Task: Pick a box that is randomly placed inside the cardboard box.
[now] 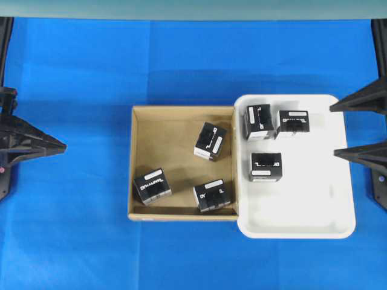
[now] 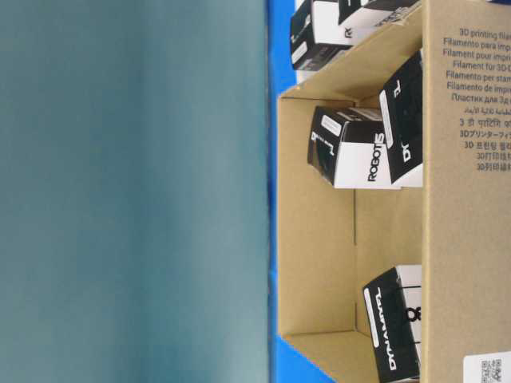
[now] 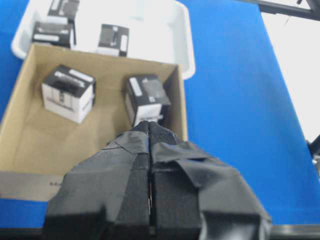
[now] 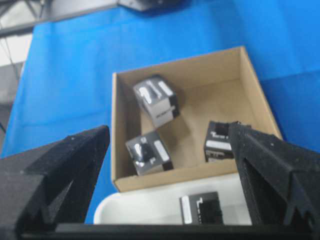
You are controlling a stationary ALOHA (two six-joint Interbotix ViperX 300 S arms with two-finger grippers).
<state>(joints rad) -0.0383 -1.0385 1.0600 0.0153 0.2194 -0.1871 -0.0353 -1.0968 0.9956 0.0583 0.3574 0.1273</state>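
The brown cardboard box (image 1: 169,136) lies mid-table and holds three small black boxes: one upper right (image 1: 210,141), one lower left (image 1: 152,186), one lower right (image 1: 211,196). My left gripper (image 1: 57,145) is shut and empty at the left edge, well clear of the carton. In the left wrist view its tips (image 3: 150,126) point at a box (image 3: 147,97) by the carton wall. My right gripper (image 1: 334,131) stands open and empty over the tray's right side. In the right wrist view that gripper (image 4: 169,129) frames the cardboard box (image 4: 210,97) and its boxes (image 4: 149,152).
A white plastic tray (image 1: 302,205) butts against the carton's right wall and holds three more black boxes (image 1: 265,167). Blue cloth (image 1: 78,72) covers the table all round. The table-level view shows the carton's printed outer wall (image 2: 467,255) close up.
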